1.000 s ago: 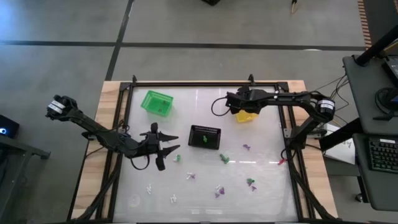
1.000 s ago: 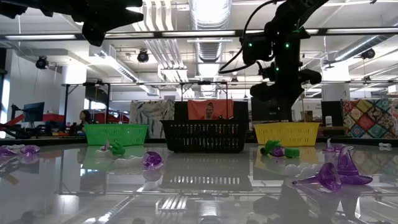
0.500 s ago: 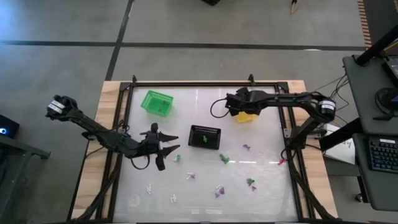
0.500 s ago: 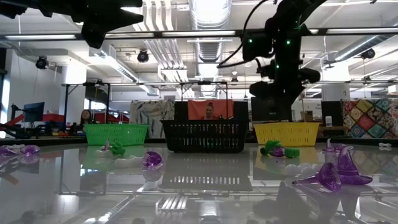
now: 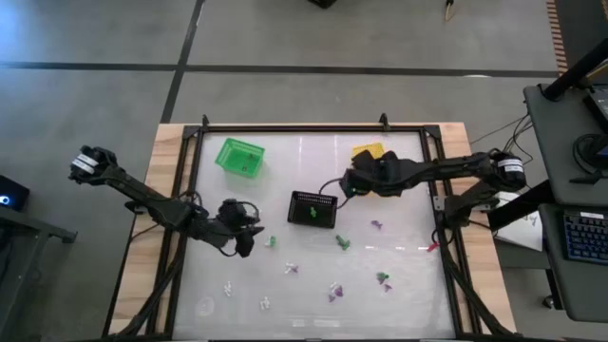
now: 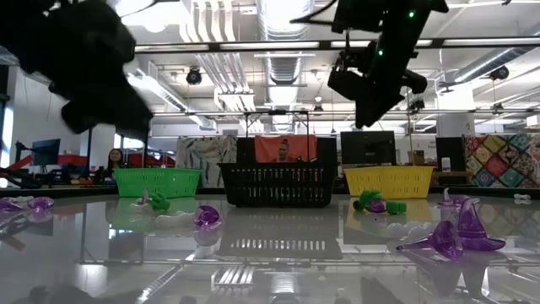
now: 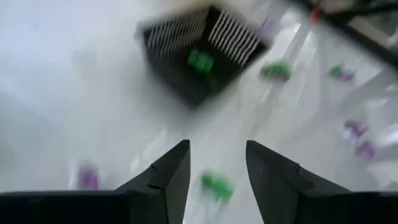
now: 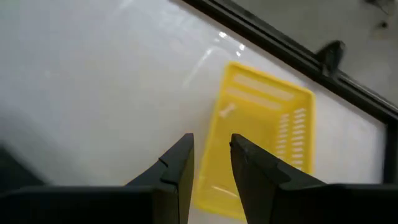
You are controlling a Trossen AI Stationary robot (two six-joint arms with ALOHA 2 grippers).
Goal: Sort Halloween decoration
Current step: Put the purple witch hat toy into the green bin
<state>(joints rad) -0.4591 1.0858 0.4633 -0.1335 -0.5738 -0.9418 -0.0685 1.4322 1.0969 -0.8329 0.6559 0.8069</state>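
Near table edge: I see white trinkets and purple trinkets of the Halloween decoration lying loose on the glossy white table, some close together.
Mid table: green trinkets lie between the near scatter and the black basket; one green piece sits just beside the left gripper.
Left gripper: low over the table, left of the black basket. Its fingers stand apart with nothing between them, and the green piece shows on the table beyond the gap in the left wrist view.
Black basket: already holds a green item.
Right gripper: the right gripper hangs above the table between the black basket and the yellow basket. Narrow gap between its fingers; I see nothing held.
Far row: the green basket stands at far left, the yellow basket at far right.
Handling judgement: the pieces look light, stiff and slick, so I expect them to skate on the glossy top.
Grip point: I would close across the body of a piece, not a thin protrusion.
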